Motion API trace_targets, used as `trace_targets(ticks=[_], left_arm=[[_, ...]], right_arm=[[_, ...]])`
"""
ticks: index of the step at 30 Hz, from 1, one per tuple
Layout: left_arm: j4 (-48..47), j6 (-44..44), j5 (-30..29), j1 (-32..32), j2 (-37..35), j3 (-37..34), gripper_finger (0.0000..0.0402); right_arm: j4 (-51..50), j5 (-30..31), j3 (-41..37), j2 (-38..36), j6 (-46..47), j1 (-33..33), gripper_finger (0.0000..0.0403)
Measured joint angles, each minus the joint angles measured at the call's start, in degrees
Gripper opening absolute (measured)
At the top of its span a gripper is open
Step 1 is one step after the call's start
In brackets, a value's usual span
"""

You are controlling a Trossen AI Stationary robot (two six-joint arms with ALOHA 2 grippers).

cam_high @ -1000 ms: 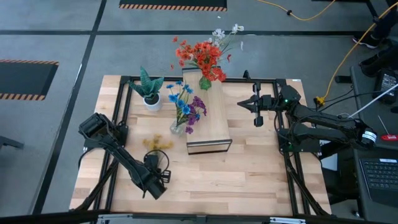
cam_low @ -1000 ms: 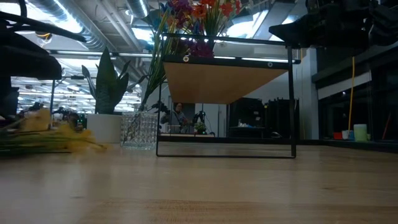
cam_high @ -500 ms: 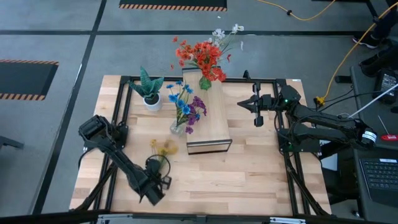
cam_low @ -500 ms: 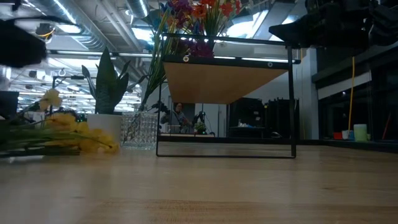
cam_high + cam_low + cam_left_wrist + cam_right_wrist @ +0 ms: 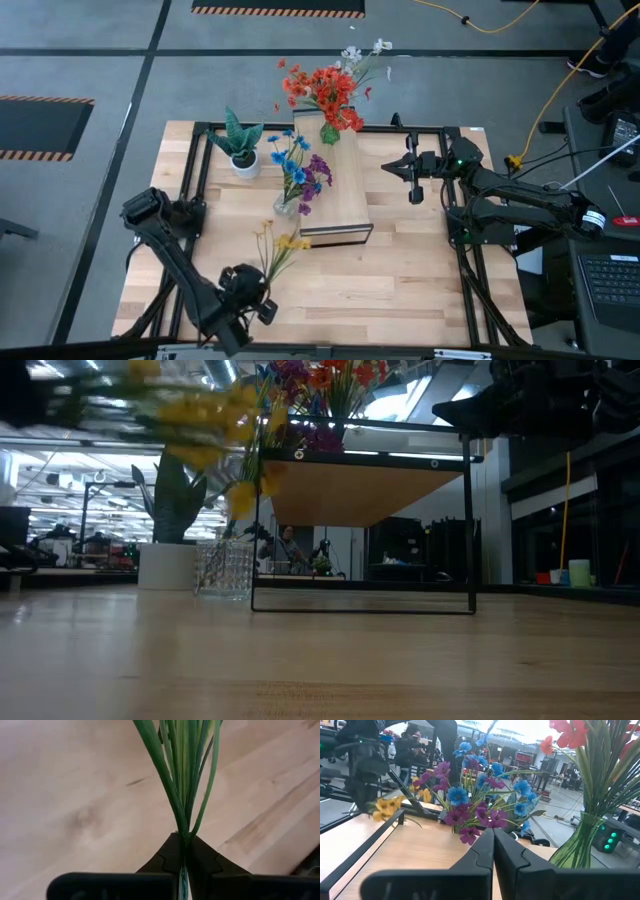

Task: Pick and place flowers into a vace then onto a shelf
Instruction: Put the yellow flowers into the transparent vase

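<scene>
My left gripper [image 5: 250,290] [image 5: 183,839] is over the table's near left part, shut on a bunch of yellow flowers [image 5: 284,244] [image 5: 205,415] with long green stems. The flower heads point toward the shelf [image 5: 335,190], a pale wood platform at the table's middle. A clear vase [image 5: 286,205] [image 5: 224,568] with blue and purple flowers [image 5: 475,795] stands on the table against the shelf's left side. A green vase with red flowers [image 5: 325,95] [image 5: 577,837] stands on the shelf's far end. My right gripper [image 5: 412,172] [image 5: 493,836] hovers shut to the right of the shelf. My left gripper pinches the bundle of green stems [image 5: 181,822] between its two fingers, near the stems' lower end. The fingers lie across the stems. The bunch is lifted clear of the table and slants up and away from the gripper, heads [image 5: 290,242] toward the shelf.
A spiky green plant in a white pot [image 5: 240,150] [image 5: 170,555] stands at the table's far left. A black metal frame [image 5: 190,200] runs round the table. Bare wood [image 5: 400,270] lies near and to the right of the shelf. People show in the room behind [image 5: 412,745].
My left gripper has moved toward the table's near edge and risen. The yellow flowers, which lay flat on the table to the left of the shelf, are now lifted clear and slant upward, their heads swung closer to the shelf's near left corner.
</scene>
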Motion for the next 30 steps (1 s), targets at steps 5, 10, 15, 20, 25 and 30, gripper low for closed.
trace_targets(ticks=[5,10,15,20,25,30], left_arm=[[-4.7,5.1,-8.1,-0.1,0.0,3.2,0.0007],[-6.5,11.1,-15.9,-0.1,-0.1,3.4,0.0007],[-8.8,14.4,-19.5,-0.6,-2.1,3.4,0.0007],[-11.4,17.7,-26.5,-1.2,-5.3,3.4,0.0007],[-13.6,20.9,-29.2,-0.9,-8.4,3.3,0.0007],[-18.8,21.1,-32.0,0.2,-10.1,3.3,0.0007]], right_arm=[[0.0,0.0,0.0,0.0,0.0,0.0,0.0012],[0.0,0.0,0.0,0.0,0.3,0.0,0.0012],[0.1,0.0,0.0,0.0,-0.2,0.0,0.0012],[0.2,0.0,0.0,0.0,-1.0,0.0,0.0012],[0.5,0.0,0.0,0.0,-1.1,0.0,0.0012],[1.2,0.0,0.0,0.0,-1.2,0.0,0.0012]])
